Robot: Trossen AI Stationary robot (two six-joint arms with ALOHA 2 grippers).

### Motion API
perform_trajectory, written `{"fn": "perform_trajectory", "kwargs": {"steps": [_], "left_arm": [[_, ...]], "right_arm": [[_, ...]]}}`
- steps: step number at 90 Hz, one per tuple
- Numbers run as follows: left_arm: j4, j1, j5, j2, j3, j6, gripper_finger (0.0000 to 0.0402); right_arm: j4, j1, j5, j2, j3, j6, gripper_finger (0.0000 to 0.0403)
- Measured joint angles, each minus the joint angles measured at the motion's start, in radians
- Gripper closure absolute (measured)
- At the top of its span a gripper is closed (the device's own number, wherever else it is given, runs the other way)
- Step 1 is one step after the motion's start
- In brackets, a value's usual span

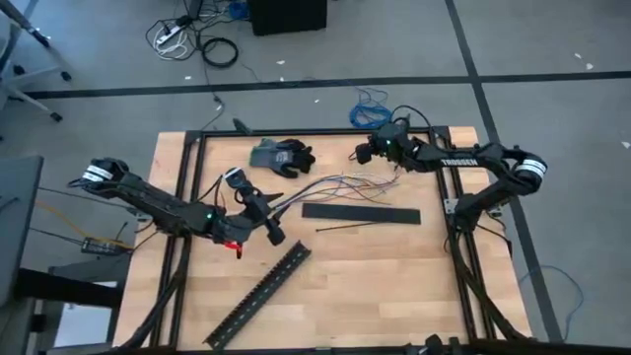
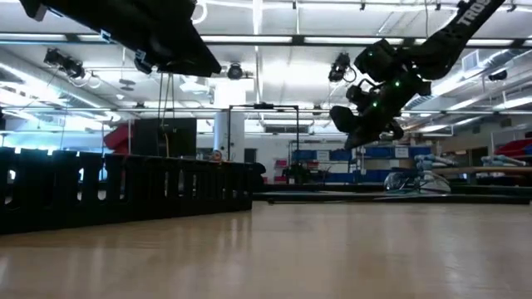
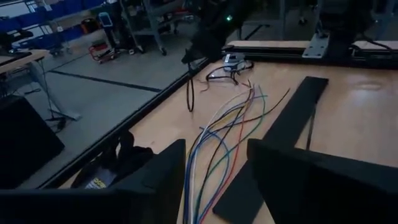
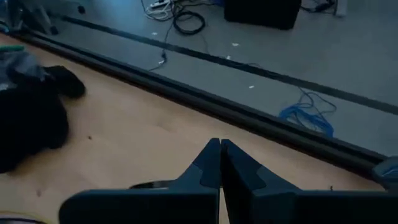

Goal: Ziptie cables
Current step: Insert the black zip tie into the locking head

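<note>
At mid-table (image 1: 394, 286), the cables (image 1: 330, 185) lay fanned between both arms, beside a flat black strip (image 1: 361, 213). Left gripper (image 1: 264, 219): jaws spread at the bundle's near end. Right gripper (image 1: 367, 151): jaws pressed together, possibly pinching a ziptie. Advice: gather strands first. Legible: "TROSSEN" on the right arm.

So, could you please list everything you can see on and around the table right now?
cables: a handful, thin, red, green, blue, white, yellow and black, fanned out mid-table
flat strip: one, black, just below the cables in the high view
toothed strip: one, black, lying diagonally near the table's front
zip tie: one, thin, black, beside the flat strip
gloves: dark and grey, by the far edge
blue cable: one coil, on the floor beyond the table
left gripper: open, at the cables' left end
right gripper: shut, raised near the far edge
</note>
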Motion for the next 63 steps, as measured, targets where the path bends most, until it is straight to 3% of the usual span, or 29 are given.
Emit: {"fn": "perform_trajectory", "kwargs": {"steps": [63], "left_arm": [[-0.001,0.0,0.0,0.0,0.0,0.002,0.0234]], "right_arm": [[0.028,0.0,-0.05,0.0,0.0,0.013,0.0318]]}}
